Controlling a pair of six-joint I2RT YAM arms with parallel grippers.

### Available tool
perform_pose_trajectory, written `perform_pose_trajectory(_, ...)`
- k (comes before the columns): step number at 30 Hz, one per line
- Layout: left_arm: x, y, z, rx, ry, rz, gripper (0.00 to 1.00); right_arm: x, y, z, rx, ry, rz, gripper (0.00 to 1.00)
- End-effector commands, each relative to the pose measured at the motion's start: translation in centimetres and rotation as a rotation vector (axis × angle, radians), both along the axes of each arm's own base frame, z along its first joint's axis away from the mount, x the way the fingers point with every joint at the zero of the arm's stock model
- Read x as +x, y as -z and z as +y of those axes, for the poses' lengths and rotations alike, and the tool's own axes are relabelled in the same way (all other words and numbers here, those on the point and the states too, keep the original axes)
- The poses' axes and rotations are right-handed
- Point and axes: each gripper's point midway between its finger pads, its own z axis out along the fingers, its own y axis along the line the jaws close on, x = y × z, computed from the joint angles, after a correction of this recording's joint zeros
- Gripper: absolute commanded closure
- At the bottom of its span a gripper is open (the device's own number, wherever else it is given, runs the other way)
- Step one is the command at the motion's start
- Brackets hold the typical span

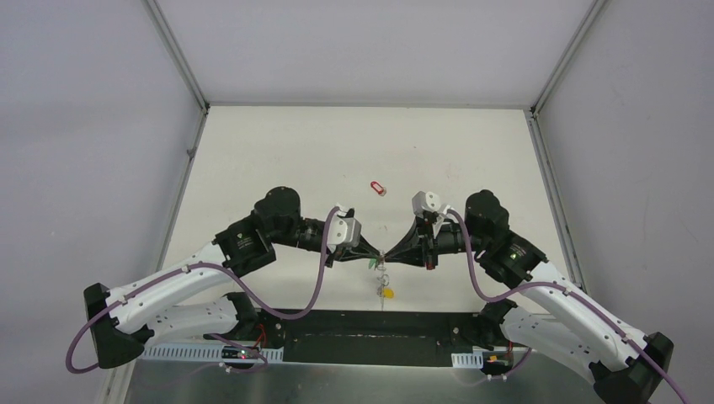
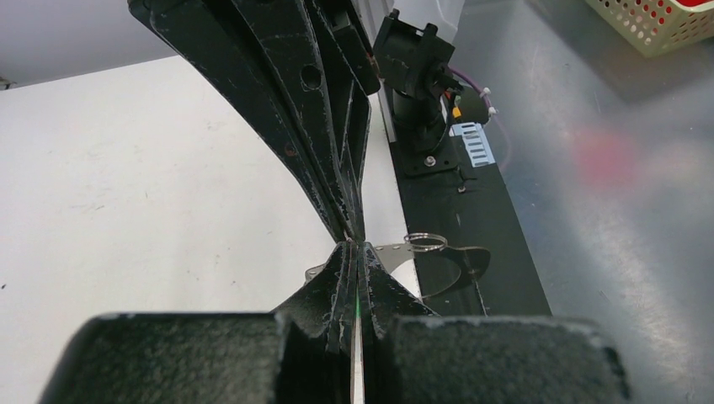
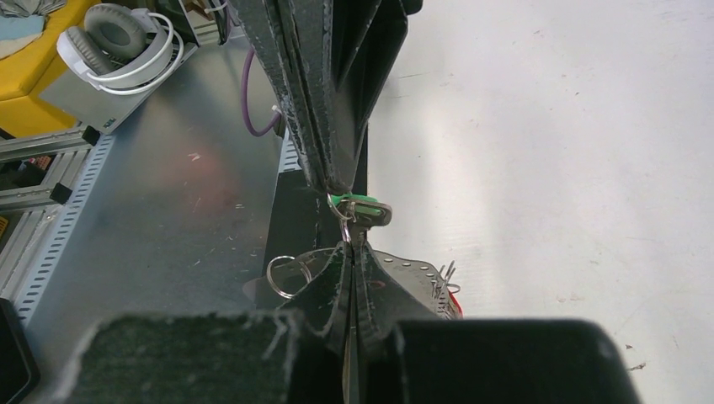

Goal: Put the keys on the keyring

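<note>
You hold both arms tip to tip above the near part of the table, and there is a reason: threading needs two steady points very close together.

The left gripper is closed on the green-tag key. In the left wrist view a thin green line sits between its fingers, so the tag is pinched flat and the key's small loop is free toward the other arm.

The right gripper is closed too. The keyring comes out at the side of its fingers, so it seems to hold the wire there, but the exact pinch pt is hidden behind the pads.

With ring in one gripper and key in the other, both off the table, the wire end can meet the loop w/o the surface blocking it.

In the top view the yellow-tag key shows just below the meeting pt. I judge it is already on the ring. The red-tag key lies alone on the table, well apart on the far side, not yet on the ring.

So by my judgement the green one is the step in hand and the red one remains. The next move asks for small, slow motion, bc both jaws are shut on thin metal and a little twist can let the key slip or the ring spring out
</note>
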Motion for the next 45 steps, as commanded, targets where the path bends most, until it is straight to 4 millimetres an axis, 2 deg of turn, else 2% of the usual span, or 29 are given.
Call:
perform_pose_trajectory(1,-0.7,-1.9,0.4,-0.035,0.012,-0.047,1.00,0.7,-2.6,0.2,0.059,0.031,-0.067,1.00)
perform_pose_trajectory(13,-0.1,-1.6,0.2,-0.014,-0.030,-0.057,1.00,-0.3,-3.2,0.1,0.092,-0.019,-0.096,1.00)
perform_pose_trajectory(30,-0.5,-0.8,0.2,0.014,-0.014,-0.053,1.00,0.7,-3.7,-0.1,0.107,0.054,-0.109,1.00)
perform_pose_trajectory(31,-0.6,-0.8,0.2,0.013,-0.013,-0.053,0.94,0.7,-3.7,0.0,0.108,0.055,-0.109,1.00)
perform_pose_trajectory(34,-0.1,-1.3,0.4,0.004,-0.053,-0.040,0.62,0.7,-3.8,-0.1,0.114,0.057,-0.115,1.00)
perform_pose_trajectory(37,0.4,-1.8,0.7,-0.007,-0.102,-0.029,0.47,0.7,-3.8,-0.1,0.120,0.061,-0.122,1.00)
perform_pose_trajectory(39,0.8,-2.2,0.9,-0.019,-0.140,-0.014,0.42,0.7,-3.9,-0.2,0.124,0.063,-0.127,1.00)
perform_pose_trajectory(41,1.4,-2.4,1.0,-0.030,-0.189,0.016,0.41,0.6,-3.8,-0.3,0.127,0.065,-0.130,1.00)
perform_pose_trajectory(45,2.2,-2.8,1.2,-0.063,-0.263,0.096,0.45,0.6,-3.9,-0.4,0.137,0.070,-0.141,1.00)
